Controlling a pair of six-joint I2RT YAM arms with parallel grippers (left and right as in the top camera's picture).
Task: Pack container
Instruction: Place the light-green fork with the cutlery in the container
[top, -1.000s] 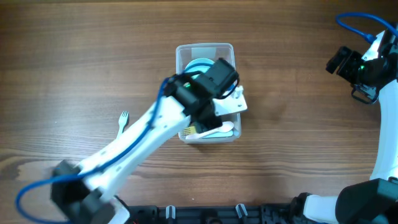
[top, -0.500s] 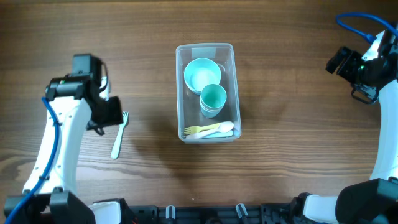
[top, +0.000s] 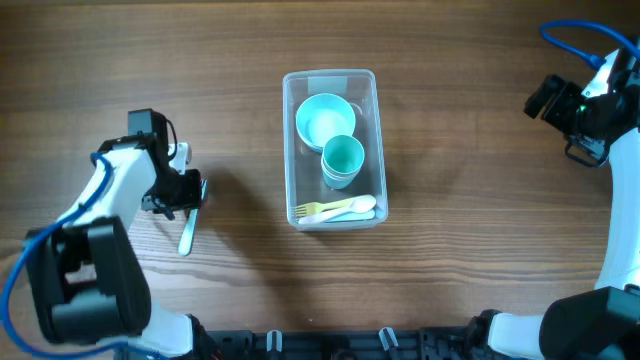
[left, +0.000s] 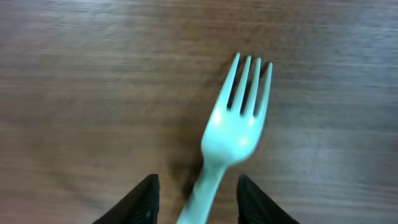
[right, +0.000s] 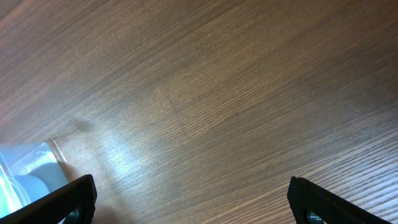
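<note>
The clear rectangular container stands mid-table and holds a pale blue bowl, a teal cup and pastel cutlery. A pale mint fork lies on the table to its left. In the left wrist view the fork lies tines away, its handle between my left gripper's open fingers, not clamped. My left gripper sits over the fork's neck. My right gripper is wide open and empty over bare wood at the far right.
A corner of the container shows at the right wrist view's lower left. The wooden table surrounds everything. A black rail runs along the front edge.
My left arm left the container, swung to the left side, and now has come down over the fork. The right arm has not moved.
</note>
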